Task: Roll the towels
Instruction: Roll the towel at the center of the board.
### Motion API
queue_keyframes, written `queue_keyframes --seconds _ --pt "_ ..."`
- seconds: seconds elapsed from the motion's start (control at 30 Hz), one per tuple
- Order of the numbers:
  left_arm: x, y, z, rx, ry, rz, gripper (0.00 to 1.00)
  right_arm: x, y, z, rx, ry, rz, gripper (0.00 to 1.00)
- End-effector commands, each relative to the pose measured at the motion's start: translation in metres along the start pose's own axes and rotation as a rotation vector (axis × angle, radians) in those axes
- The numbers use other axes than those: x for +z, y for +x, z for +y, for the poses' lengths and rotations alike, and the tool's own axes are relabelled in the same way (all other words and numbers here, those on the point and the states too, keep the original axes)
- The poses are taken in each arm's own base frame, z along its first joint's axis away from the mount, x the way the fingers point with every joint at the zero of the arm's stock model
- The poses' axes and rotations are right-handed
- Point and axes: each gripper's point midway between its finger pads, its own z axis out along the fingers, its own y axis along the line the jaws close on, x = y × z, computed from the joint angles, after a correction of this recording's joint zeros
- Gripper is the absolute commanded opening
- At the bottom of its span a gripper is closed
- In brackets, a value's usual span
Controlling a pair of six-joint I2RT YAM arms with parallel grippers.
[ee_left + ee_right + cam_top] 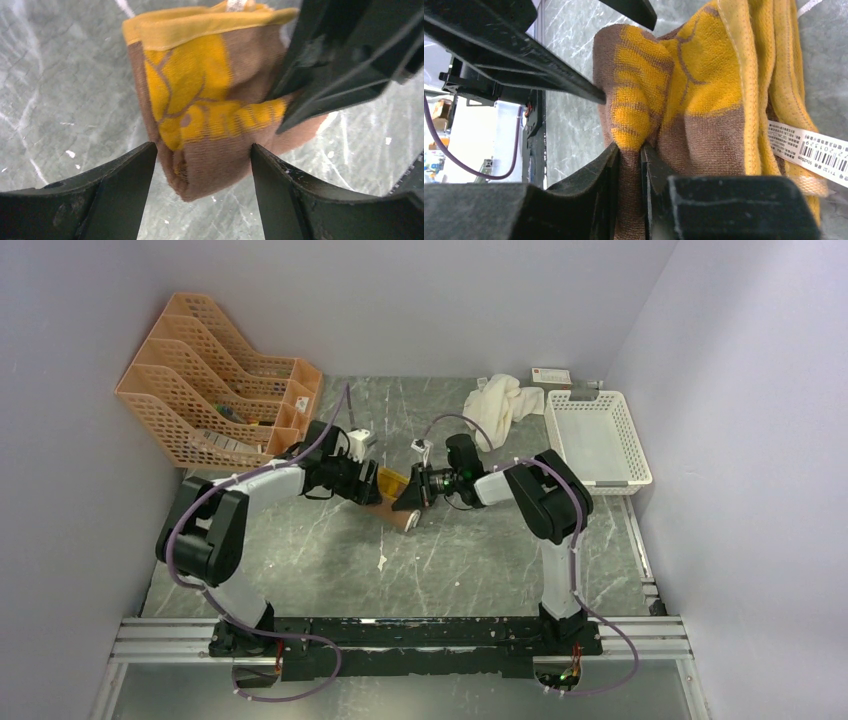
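Brown towel (210, 125), part-rolled, well left of the basket (600, 440); cream towel (498, 405) just beside it. Right pincer (630, 147) pinches a fold; left pincer (202, 147) straddles the roll, open. Wind tightly, edges aligned.

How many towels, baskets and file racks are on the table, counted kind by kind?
Towels: 2, the brown-yellow towel and the cream-white towel
Baskets: 1, the white basket
File racks: 1, the orange file rack
Total: 4
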Motion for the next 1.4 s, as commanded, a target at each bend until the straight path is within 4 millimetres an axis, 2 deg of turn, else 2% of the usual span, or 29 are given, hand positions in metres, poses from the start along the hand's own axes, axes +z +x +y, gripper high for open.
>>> queue_keyframes --seconds 0.0,0.1,0.17,0.33,0.43,0.57,0.7,0.87,1.03,1.07,1.17,1.37 --pt "0.009 0.003 0.02 -0.013 -0.088 0.003 0.8 0.0 0.008 -0.004 0.033 -0.006 -0.004 0.21" --pt "0.015 0.005 0.025 -0.02 -0.098 0.019 0.8 -0.001 0.01 -0.014 0.022 0.042 0.013 0.22" --pt "0.019 0.008 0.028 -0.024 -0.105 0.031 0.8 -0.003 0.014 -0.022 -0.003 0.097 0.035 0.27" --pt "0.026 0.014 0.033 -0.03 -0.12 0.057 0.8 -0.011 -0.013 -0.032 -0.262 0.321 0.092 0.46" --pt "0.028 0.015 0.036 -0.03 -0.128 0.065 0.8 -0.024 -0.031 -0.031 -0.422 0.467 0.117 0.53" --pt "0.029 0.016 0.037 -0.031 -0.131 0.071 0.8 -0.041 -0.044 -0.016 -0.586 0.581 0.134 0.57" --pt "0.032 0.017 0.037 -0.03 -0.117 0.087 0.8 -0.041 -0.039 0.011 -0.772 0.637 0.183 0.58" --pt "0.035 0.018 0.036 -0.032 -0.103 0.097 0.8 -0.027 -0.007 0.029 -0.887 0.617 0.293 0.63" --pt "0.035 0.017 0.034 -0.032 -0.096 0.095 0.8 -0.015 0.014 0.02 -0.887 0.624 0.382 0.63" --pt "0.035 0.017 0.034 -0.033 -0.095 0.097 0.8 -0.009 0.009 0.022 -0.897 0.627 0.379 0.63" --pt "0.035 0.018 0.034 -0.034 -0.093 0.102 0.8 0.0 0.012 0.013 -0.894 0.658 0.409 0.63" --pt "0.035 0.017 0.033 -0.036 -0.085 0.109 0.8 0.006 0.012 -0.003 -0.887 0.739 0.433 0.61"
